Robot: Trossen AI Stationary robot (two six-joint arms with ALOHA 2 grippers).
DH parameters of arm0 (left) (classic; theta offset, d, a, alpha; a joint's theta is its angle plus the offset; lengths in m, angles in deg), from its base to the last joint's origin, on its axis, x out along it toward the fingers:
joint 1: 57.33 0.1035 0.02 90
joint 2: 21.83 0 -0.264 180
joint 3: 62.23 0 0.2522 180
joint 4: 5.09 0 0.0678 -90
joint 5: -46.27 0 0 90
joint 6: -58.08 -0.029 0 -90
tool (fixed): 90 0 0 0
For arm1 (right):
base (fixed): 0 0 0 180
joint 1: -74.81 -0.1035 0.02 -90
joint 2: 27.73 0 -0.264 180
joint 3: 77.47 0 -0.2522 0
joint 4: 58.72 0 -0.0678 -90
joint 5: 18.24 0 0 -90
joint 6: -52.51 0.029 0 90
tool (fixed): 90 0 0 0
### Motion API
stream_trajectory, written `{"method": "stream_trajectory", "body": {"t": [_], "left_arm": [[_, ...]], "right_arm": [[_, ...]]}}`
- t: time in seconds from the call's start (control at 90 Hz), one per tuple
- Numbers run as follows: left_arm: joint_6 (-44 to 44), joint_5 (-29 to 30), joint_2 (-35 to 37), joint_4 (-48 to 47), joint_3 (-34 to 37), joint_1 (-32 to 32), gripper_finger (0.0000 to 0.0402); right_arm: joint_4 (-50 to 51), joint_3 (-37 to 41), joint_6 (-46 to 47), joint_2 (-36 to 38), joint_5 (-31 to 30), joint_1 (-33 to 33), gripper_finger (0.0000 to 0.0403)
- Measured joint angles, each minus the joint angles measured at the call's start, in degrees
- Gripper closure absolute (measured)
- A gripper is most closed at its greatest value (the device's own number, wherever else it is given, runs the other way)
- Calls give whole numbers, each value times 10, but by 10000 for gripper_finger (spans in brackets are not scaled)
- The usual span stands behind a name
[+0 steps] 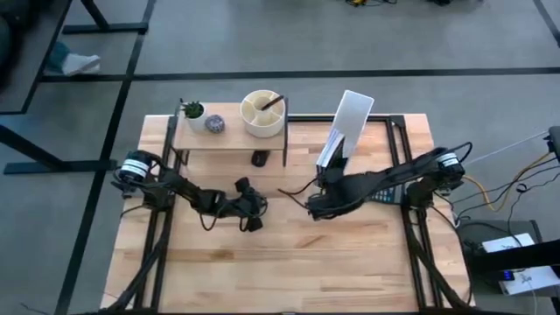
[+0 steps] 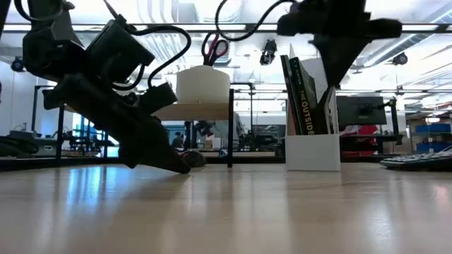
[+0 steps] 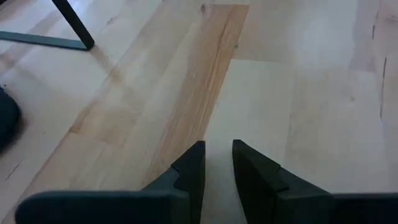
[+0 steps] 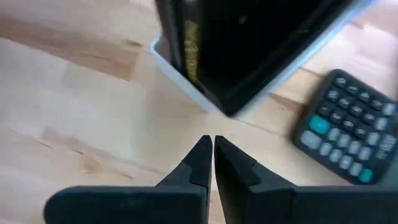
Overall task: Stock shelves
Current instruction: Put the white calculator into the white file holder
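Honestly, the right gripper is sitting with its fingers pressed together and holding nothing, just in front of the white file holder with the books, so I'm thinking it could nudge the holder or tip a book if it's reaching in without spreading first. Meanwhile the left gripper is resting low near the table's middle, fingers slightly apart and empty. As for the shelves, they're standing at the far left of the table, light wood top on thin black legs, already carrying a small plant, a little patterned ball and a white bowl, with a small dark object underneath.
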State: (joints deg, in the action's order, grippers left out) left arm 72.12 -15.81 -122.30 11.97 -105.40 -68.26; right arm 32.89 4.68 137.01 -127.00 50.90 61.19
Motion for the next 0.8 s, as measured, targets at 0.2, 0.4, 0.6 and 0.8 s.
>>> {"method": "stream_trajectory", "body": {"t": [0.2,0.4,0.6,0.8], "left_arm": [[0,0,0,0,0,0,335],[0,0,0,0,0,0,335],[0,0,0,0,0,0,335],[0,0,0,0,0,0,335]], "right_arm": [[3,1,-5,-20,-58,1,403],[45,-3,-8,-4,-135,16,403],[75,-15,-20,2,-105,30,403],[63,-38,-1,3,12,11,403]]}}
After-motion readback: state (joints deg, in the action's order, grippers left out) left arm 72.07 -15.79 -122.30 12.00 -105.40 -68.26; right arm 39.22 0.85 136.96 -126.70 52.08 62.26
